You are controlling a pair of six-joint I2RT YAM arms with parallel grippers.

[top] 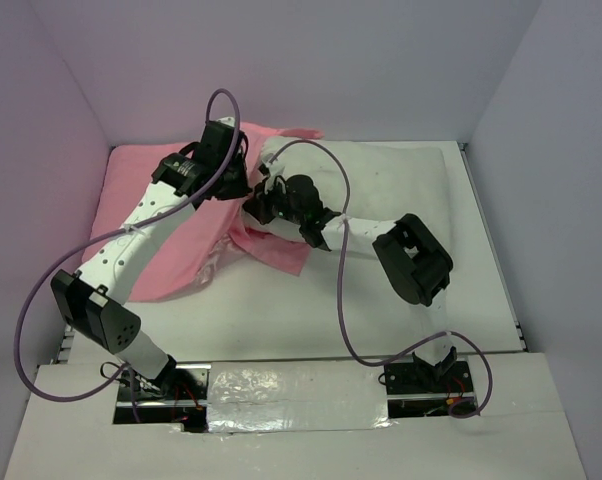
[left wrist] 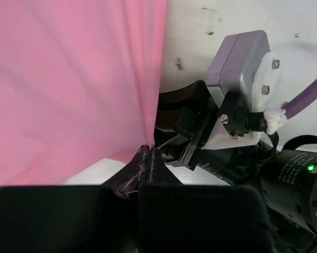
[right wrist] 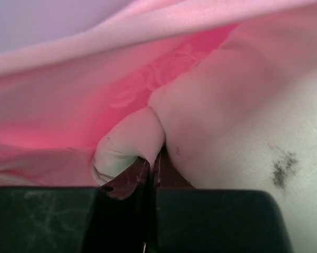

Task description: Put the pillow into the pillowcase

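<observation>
The pink pillowcase (top: 156,225) lies bunched at the left of the table. The white pillow (top: 401,185) lies flat at the back right. My left gripper (top: 237,183) is at the pillowcase's right edge, shut on it. In the left wrist view the pink fabric of the pillowcase (left wrist: 74,89) hangs up from the left gripper (left wrist: 148,152). My right gripper (top: 265,203) is right beside it, shut on a fold of the pillow (right wrist: 243,121) at its left end. The pillowcase (right wrist: 148,74) arches open above the right gripper (right wrist: 154,158); its rose-patterned inside shows.
White walls close in the table on the left, back and right. The right arm's wrist camera housing (left wrist: 243,68) sits close in front of the left gripper. A pink flap (top: 276,250) of the case drapes onto the table below both grippers.
</observation>
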